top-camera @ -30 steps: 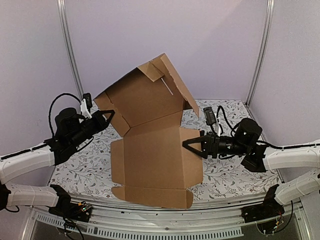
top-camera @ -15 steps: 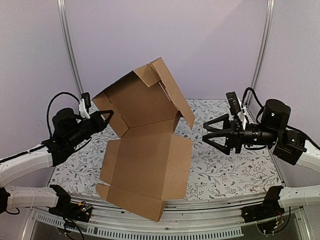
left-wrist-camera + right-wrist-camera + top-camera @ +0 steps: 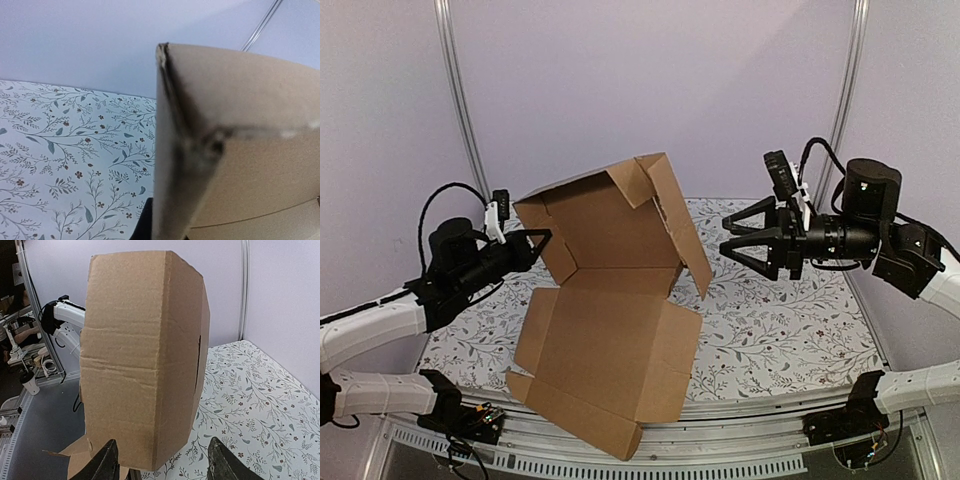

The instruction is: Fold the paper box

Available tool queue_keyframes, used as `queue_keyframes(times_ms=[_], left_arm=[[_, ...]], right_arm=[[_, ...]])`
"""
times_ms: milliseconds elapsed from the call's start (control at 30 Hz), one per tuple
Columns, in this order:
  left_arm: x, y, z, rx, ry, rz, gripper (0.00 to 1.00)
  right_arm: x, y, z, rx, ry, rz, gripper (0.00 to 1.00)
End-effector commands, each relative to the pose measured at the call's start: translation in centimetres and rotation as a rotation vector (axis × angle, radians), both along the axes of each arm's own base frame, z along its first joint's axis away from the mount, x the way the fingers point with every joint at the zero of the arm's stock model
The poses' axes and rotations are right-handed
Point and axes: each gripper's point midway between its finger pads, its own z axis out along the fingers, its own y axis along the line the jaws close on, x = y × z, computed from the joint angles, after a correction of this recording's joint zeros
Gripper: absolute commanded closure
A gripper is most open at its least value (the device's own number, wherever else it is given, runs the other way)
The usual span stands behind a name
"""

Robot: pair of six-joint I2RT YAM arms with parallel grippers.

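The paper box (image 3: 610,340) is a brown cardboard sheet, part folded. Its base tilts over the table's near edge and its rear panel with side flaps stands up. My left gripper (image 3: 538,240) is shut on the box's left rear flap; in the left wrist view that flap's edge (image 3: 170,165) runs between the jaws. My right gripper (image 3: 724,236) is part open and empty, raised to the right of the box and apart from it. The right wrist view shows the box's outer side (image 3: 135,355) just ahead of the open right gripper (image 3: 162,465).
A floral tablecloth (image 3: 770,330) covers the table. Metal frame posts (image 3: 840,100) and purple walls stand behind. The left arm (image 3: 65,315) shows past the box in the right wrist view.
My right gripper closed a little and drew back up and to the right. The box swung left and forward, its front corner now past the table edge.
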Motion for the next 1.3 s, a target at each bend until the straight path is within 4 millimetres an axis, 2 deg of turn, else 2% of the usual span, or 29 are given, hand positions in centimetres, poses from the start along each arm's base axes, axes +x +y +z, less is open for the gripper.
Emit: queue_keyframes(times_ms=[0,100,367,700,1100,1267], left_arm=[[0.0,-0.2,-1.3,0.025,0.027,-0.029,1.0],[0.0,-0.6,-1.6,0.028,0.038,-0.045,1.0],[0.4,-0.5,-2.8,0.032,0.076,-0.027,1.0],[1.1,-0.4,-3.8,0.038,0.116,-0.002,1.0],[1.9,1.4,-5.6,0.113,0.167,0.11,1.0],[2.2,2.7,-6.6,0.166,0.2,0.197,1.0]], right_arm=[[0.7,0.6,0.3,-0.029,-0.023,0.008,0.43],[1.4,1.5,0.3,-0.047,-0.049,0.017,0.46],[1.3,3.8,0.0,-0.052,-0.017,0.091,0.52],[2.2,5.9,-2.7,-0.123,0.002,0.051,0.61],[8.0,7.4,-7.0,-0.267,-0.001,-0.228,0.59],[9.8,8.2,-8.4,-0.321,-0.024,-0.325,0.53]])
